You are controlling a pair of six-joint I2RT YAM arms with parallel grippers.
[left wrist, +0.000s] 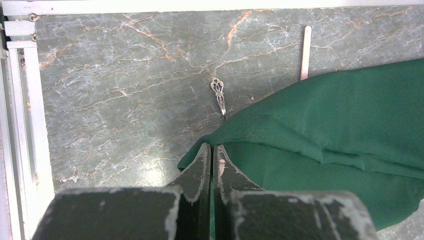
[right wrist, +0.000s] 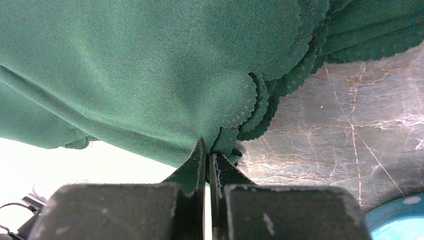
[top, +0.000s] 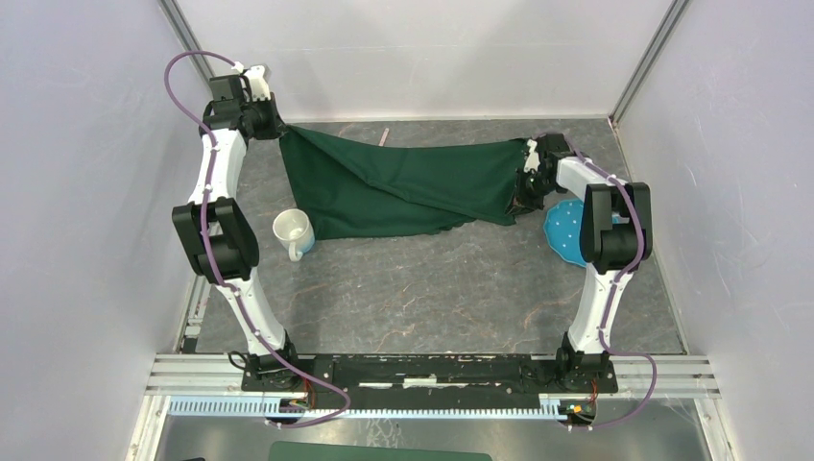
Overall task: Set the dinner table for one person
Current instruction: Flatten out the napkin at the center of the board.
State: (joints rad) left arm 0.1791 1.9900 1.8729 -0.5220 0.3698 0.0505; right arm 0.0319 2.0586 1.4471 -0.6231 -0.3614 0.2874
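The table [top: 432, 288] is a broad dark-grey stone-look slab with pale and reddish veins. It fills the floor of a white-walled cell. Seen from above, its long axis runs left to right, across the front of both arms, and its short axis runs from the arm bases to the back wall. A dark green cloth [top: 403, 187] lies in loose folds over the far half of the table, stretched lengthwise along that same left-to-right line. The left tool [left wrist: 212, 155] is at the cloth's far-left corner. Its fingers are pressed together with a fold of green fabric pinched between them. The right tool [right wrist: 207, 150] is at the cloth's right end, also closed tight, gripping the fabric beside its scalloped edge [right wrist: 260, 100], which hangs in layers just above the stone. A white mug [top: 293, 233] stands on the table near the cloth's near-left edge, with its handle turned toward the arm bases. A blue plate with white dots [top: 566, 230] rests on the right side of the table, partly hidden by the right arm. In the left wrist view, an ornate silver cutlery handle [left wrist: 218, 95] sticks out from under the cloth. The rest of the piece is covered, so its kind cannot be told. A pale flat stick [left wrist: 305, 52] lies near the far edge, with one end touching or tucked beneath the cloth.
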